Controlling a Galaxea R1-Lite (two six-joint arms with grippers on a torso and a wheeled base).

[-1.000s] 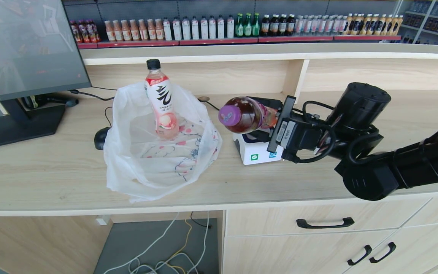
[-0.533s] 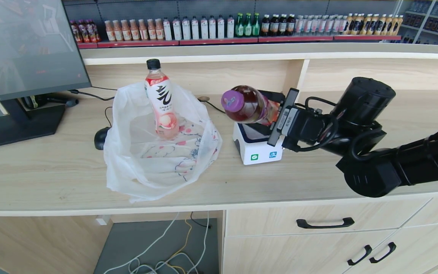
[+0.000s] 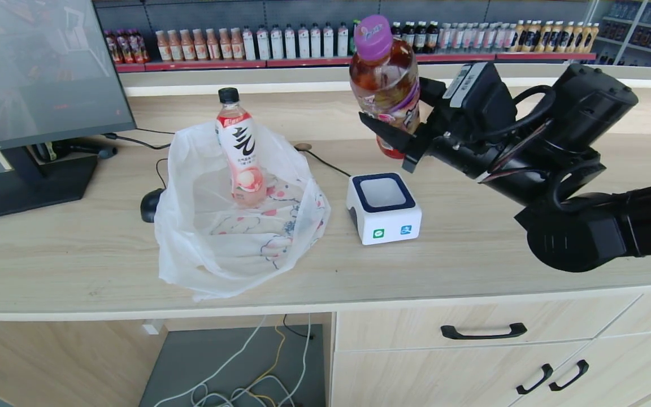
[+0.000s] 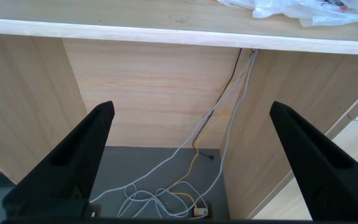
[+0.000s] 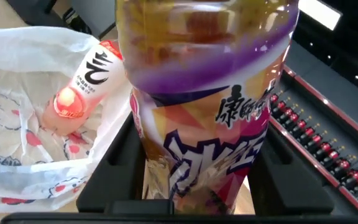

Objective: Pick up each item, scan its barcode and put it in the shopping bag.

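1. My right gripper point(image 3: 403, 116) is raised above the table point(image 3: 472, 249), and its fingers point(image 3: 381, 131) are clamped on the purple-capped bottle point(image 3: 385, 79).
2. That bottle stands nearly upright in the grip, cap up. It hangs in the air above and slightly behind the white scanner point(image 3: 383, 208), well apart from it.
3. From the right wrist camera I see the bottle's label point(image 5: 204, 143) close up, with a black finger on each side of it.
4. The shopping bag point(image 3: 201, 249) sits open on the table to the left of the scanner.
5. A pink bottle point(image 3: 239, 152) with a black cap stands upright inside the bag, leaning a little against its back wall.
6. My left gripper point(image 4: 191, 107) is low, below the table's edge point(image 4: 104, 18). Its fingers point(image 4: 73, 155) are spread wide with nothing between them, facing the recess where cables point(image 4: 185, 186) lie on the floor.
7. A monitor point(image 3: 37, 73) and a mouse point(image 3: 149, 205) sit on the table left of the bag, the mouse just beside it.
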